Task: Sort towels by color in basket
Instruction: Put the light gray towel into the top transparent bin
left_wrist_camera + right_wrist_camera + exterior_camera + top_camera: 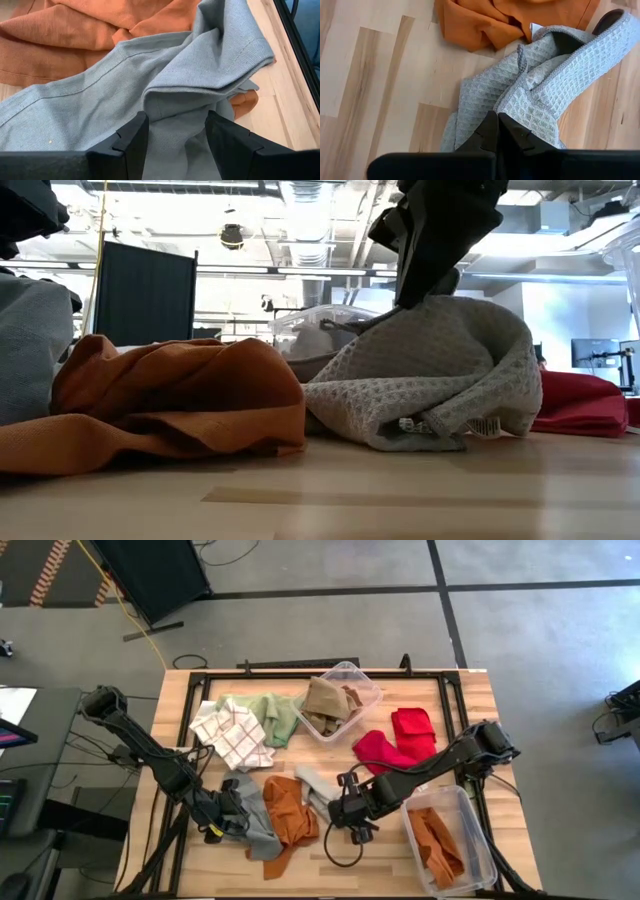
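Gripping a grey waffle-weave towel (pixel 555 85) at the table's front centre, the right gripper (pixel 496 131) is seen with its fingers pinched shut on the cloth, while the left gripper (pixel 175 137) is held spread open around a fold of a smooth blue-grey towel (pixel 165 80) lying over a rust orange towel (pixel 288 808). A pick-up appears to be in hand; next, each cloth would likely need lifting clear of the orange one and carrying to a bin of its colour. Two clear bins are counted: one (pixel 368 682) holding a tan towel, one (pixel 478 840) holding an orange towel. Elsewhere two red towels (pixel 395 745), one pale green towel (pixel 278 715) and one white checked towel (pixel 232 732) are left unsorted on the wooden table (pixel 470 700).
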You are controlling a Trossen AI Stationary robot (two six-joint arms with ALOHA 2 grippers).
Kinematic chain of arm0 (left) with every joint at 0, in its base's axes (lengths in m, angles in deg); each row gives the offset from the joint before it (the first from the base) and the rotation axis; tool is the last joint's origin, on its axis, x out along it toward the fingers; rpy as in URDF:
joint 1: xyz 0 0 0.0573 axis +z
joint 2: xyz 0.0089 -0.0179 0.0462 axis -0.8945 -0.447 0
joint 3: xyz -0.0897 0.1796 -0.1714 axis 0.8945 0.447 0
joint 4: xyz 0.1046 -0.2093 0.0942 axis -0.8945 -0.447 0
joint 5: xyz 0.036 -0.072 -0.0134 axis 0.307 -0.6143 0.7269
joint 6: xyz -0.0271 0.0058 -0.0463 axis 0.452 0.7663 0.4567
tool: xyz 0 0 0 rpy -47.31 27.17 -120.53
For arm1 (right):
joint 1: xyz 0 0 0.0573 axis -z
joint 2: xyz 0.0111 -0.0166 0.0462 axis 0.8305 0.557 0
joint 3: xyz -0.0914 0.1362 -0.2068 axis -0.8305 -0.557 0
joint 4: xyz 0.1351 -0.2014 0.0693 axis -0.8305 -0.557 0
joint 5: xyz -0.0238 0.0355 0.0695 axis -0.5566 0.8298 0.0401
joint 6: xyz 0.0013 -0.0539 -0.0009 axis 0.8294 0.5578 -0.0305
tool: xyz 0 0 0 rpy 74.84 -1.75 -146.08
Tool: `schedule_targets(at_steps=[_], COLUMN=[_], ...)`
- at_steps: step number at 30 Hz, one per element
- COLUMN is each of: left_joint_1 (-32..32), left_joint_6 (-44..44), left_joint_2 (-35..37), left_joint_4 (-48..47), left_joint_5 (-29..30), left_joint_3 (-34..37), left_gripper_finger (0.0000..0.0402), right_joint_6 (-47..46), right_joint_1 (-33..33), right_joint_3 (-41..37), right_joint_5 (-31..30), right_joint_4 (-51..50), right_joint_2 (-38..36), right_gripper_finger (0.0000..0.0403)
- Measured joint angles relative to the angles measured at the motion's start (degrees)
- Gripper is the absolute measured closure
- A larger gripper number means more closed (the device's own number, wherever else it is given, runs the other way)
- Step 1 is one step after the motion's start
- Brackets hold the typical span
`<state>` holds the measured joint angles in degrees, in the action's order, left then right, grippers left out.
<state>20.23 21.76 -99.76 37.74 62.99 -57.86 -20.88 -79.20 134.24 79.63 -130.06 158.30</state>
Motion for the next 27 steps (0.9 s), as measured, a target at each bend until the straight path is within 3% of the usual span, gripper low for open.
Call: schedule_targets(at_steps=[27], left_joint_1=[0.02], left_joint_6=[-0.01], left_joint_2=[0.00], left_joint_4=[-0.02], left_joint_5=[0.02], left_joint_3=[0.00], left_gripper_finger=[0.0217], right_joint_6=[-1.47], right_joint_1=[-0.63], right_joint_3=[0.00], right_joint_5=[-0.01], right_joint_4=[-1.08], right_joint_2=[-0.02], right_gripper_finger=[0.0371])
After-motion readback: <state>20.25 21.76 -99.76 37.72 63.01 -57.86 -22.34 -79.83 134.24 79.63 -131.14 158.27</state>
